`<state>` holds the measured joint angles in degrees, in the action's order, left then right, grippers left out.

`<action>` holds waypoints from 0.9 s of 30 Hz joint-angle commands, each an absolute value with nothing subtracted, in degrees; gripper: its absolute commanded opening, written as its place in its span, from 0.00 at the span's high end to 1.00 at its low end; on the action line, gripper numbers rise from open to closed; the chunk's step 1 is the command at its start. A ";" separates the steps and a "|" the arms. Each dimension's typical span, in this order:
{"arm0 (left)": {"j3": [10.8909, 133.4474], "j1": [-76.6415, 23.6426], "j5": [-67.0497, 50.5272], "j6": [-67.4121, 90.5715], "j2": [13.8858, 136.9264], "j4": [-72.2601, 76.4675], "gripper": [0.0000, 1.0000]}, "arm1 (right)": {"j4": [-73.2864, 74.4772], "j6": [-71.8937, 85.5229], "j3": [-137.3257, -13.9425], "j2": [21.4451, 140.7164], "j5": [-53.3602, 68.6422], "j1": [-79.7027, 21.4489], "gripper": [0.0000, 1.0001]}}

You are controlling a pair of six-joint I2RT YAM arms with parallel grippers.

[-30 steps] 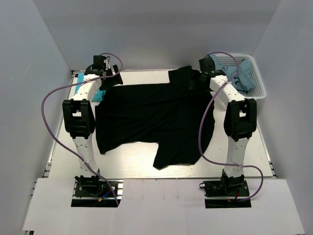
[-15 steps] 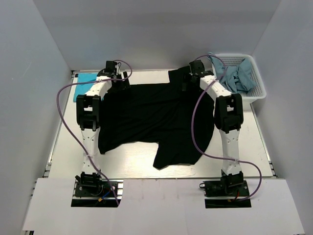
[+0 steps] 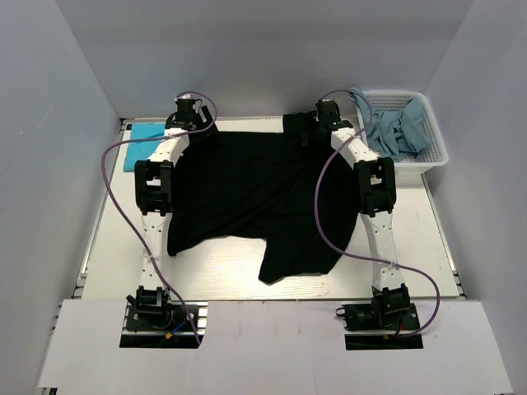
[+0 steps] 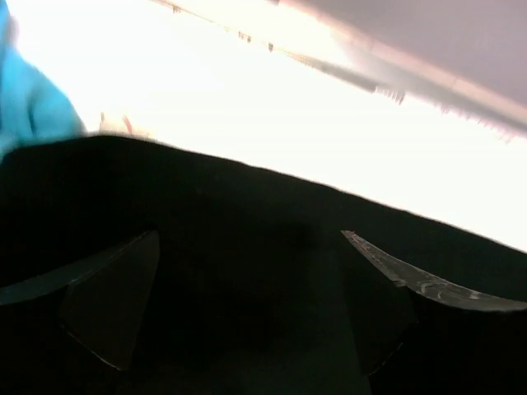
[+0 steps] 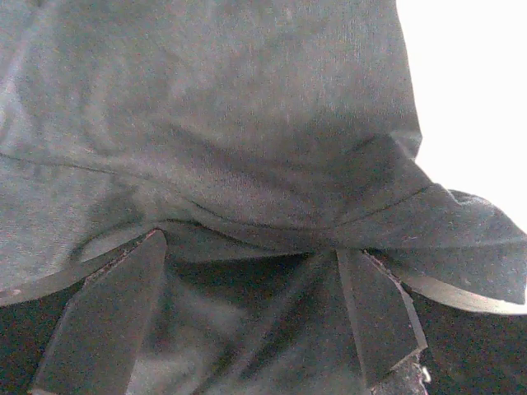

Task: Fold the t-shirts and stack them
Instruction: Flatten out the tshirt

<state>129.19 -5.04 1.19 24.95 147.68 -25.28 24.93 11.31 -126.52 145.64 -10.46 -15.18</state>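
A large black t-shirt (image 3: 259,197) lies spread over the table, one sleeve bunched at the back right. My left gripper (image 3: 198,130) is at its far left corner, jaws open over the black cloth (image 4: 247,271) close to its edge. My right gripper (image 3: 311,132) is at the far right, jaws open around a raised fold of the black cloth (image 5: 247,206). A teal t-shirt (image 3: 144,134) lies folded at the back left, its corner (image 4: 33,107) visible in the left wrist view. Greyish-blue t-shirts (image 3: 399,132) fill the basket.
A white mesh basket (image 3: 436,155) stands at the back right against the wall. Purple cables loop from both arms over the table. Bare white table (image 3: 214,263) shows in front of the shirt.
Both arms have swung inward and stretched toward the back edge of the black t-shirt. The left gripper has left the teal shirt uncovered. Both grippers stay open.
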 commanded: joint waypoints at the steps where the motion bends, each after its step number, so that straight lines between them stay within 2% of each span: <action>1: 129.89 -2.99 -2.45 29.53 151.78 -20.49 0.01 | 17.69 10.46 -129.55 149.94 -6.60 -14.15 0.10; 5: 137.10 -2.99 -3.08 30.32 153.72 -16.98 0.01 | 14.86 9.41 -132.35 149.86 -7.03 -13.80 0.10; 7: 135.80 -2.99 -6.22 30.32 151.89 -9.78 0.01 | 13.80 7.74 -132.45 147.22 -6.68 -13.63 0.10; 11: 136.93 -2.99 -10.27 30.85 146.44 -4.92 0.01 | 15.64 3.69 -132.28 139.60 -3.17 -13.63 0.10; 15: 134.05 -2.99 -14.23 29.54 135.21 -8.51 0.01 | 20.56 2.81 -122.72 127.82 2.11 -14.32 0.10; 16: 129.42 -3.68 -14.24 28.84 131.87 -11.48 0.01 | 22.22 3.33 -120.17 120.31 3.15 -14.41 0.10; 18: 123.26 -4.21 -14.24 27.70 120.66 -14.92 0.01 | 23.64 7.09 -107.73 115.08 4.82 -14.42 0.10; 19: 115.57 -4.22 -14.93 27.69 116.67 -16.77 0.01 | 25.38 9.03 -104.62 106.87 7.18 -14.50 0.10; 20: 110.79 -4.22 -17.46 27.69 112.45 -19.31 0.01 | 25.84 10.10 -92.32 104.00 7.47 -14.50 0.10; 21: 100.21 -4.22 -18.71 28.82 108.06 -20.03 0.01 | 25.75 12.63 -88.11 98.23 7.82 -15.02 0.10; 22: 94.45 -4.22 -18.72 29.35 98.71 -20.74 0.01 | 26.45 13.44 -80.32 92.69 8.26 -15.64 0.10; 24: 78.50 -4.75 -20.20 30.05 89.78 -20.74 0.01 | 30.99 15.03 -74.12 85.91 7.74 -16.61 0.10; 25: 73.87 -4.75 -20.21 31.80 85.56 -20.74 0.01 | 34.33 16.07 -66.96 81.87 8.08 -17.83 0.10; 27: 62.13 -5.27 -21.35 33.13 75.00 -24.77 0.01 | 38.03 17.40 -62.43 76.57 7.91 -19.41 0.10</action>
<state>76.03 -4.71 -18.00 30.79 81.65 -16.53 26.83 13.34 -70.52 77.95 6.24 -17.23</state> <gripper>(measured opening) 0.987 0.899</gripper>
